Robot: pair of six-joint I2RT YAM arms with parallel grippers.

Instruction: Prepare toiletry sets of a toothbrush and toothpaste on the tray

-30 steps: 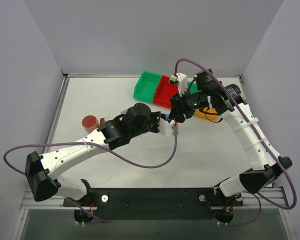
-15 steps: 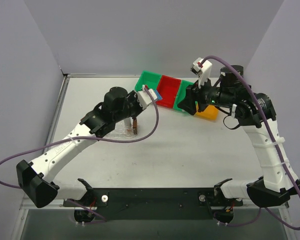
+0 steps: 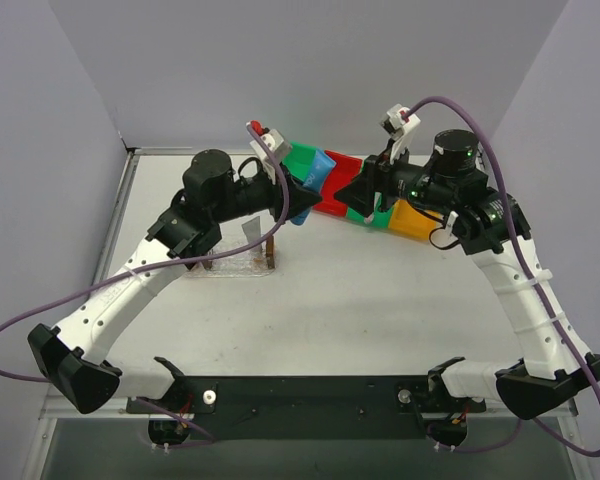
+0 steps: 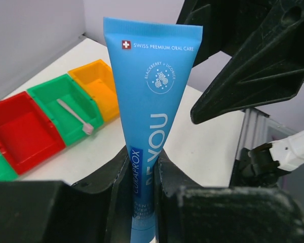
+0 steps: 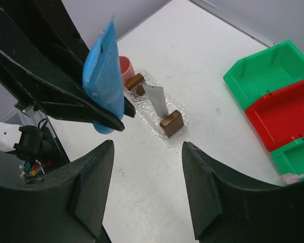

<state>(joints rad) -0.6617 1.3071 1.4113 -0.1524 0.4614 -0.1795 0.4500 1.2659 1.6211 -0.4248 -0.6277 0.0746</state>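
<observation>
My left gripper [image 3: 305,195] is shut on the bright blue toothpaste [image 3: 319,172] and holds it up in the air in front of the bins. In the left wrist view the tube [image 4: 152,96] stands up between the jaws of that gripper [image 4: 143,154]. My right gripper [image 3: 353,190] is open and empty, facing the tube from the right. It is also open in its own wrist view [image 5: 148,144]. The clear tray [image 5: 180,112] holds the pale grey toothpaste [image 5: 156,100] between its brown blocks. The toothbrush [image 4: 73,112] lies in a green bin.
Green [image 3: 302,160], red [image 3: 332,190] and yellow [image 3: 415,220] bins stand in a row at the back. A pink cup [image 5: 125,65] stands just beyond the tray. The two grippers are close together above the bins.
My left gripper has risen and turned with the blue toothpaste. My right gripper has turned and risen to face it.
</observation>
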